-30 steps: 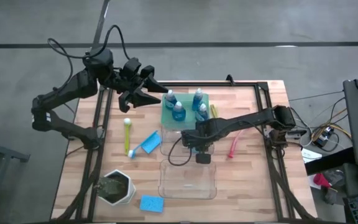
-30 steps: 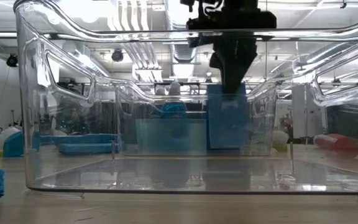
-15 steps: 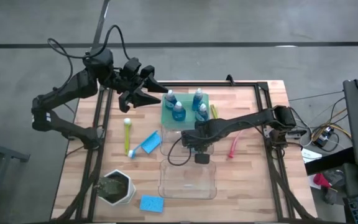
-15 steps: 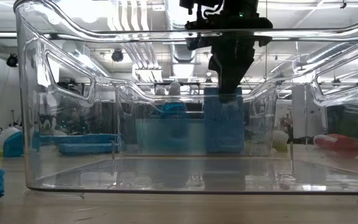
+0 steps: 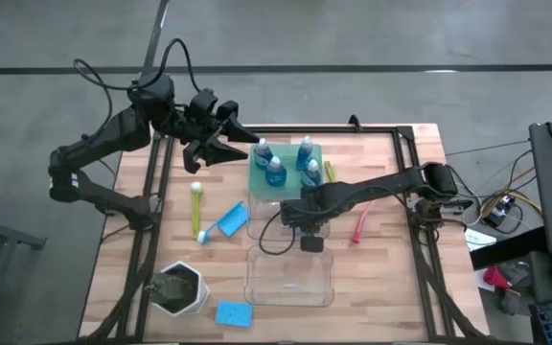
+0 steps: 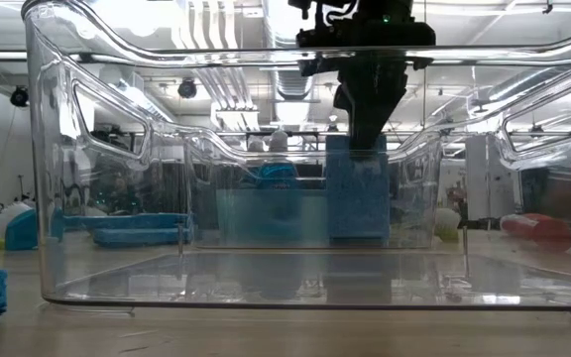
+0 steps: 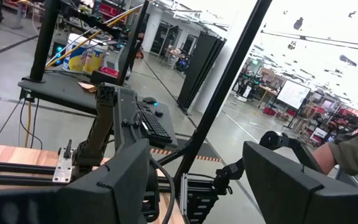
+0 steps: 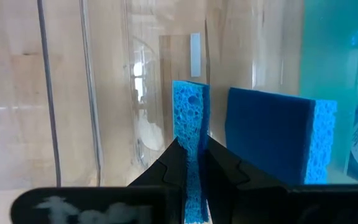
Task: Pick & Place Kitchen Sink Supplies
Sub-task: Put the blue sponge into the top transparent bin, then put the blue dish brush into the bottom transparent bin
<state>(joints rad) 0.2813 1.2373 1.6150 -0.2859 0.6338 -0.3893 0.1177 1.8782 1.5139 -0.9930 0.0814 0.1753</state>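
You see a porous, rough sponge (image 8: 190,118) in the right gripper (image 8: 192,163), glossy clear plastic bin (image 6: 107,149) around it.

A white hexagonal pot of greenery (image 5: 182,288) sits near my table's (image 5: 386,259) front left corner. A large clear plastic bin (image 5: 291,276) stands at the front middle, with a smaller clear bin (image 5: 268,213) touching its far side, and behind that a green tray (image 5: 256,175). At table height I look straight through the big bin's walls (image 6: 57,178) into a workshop with ceiling lights.
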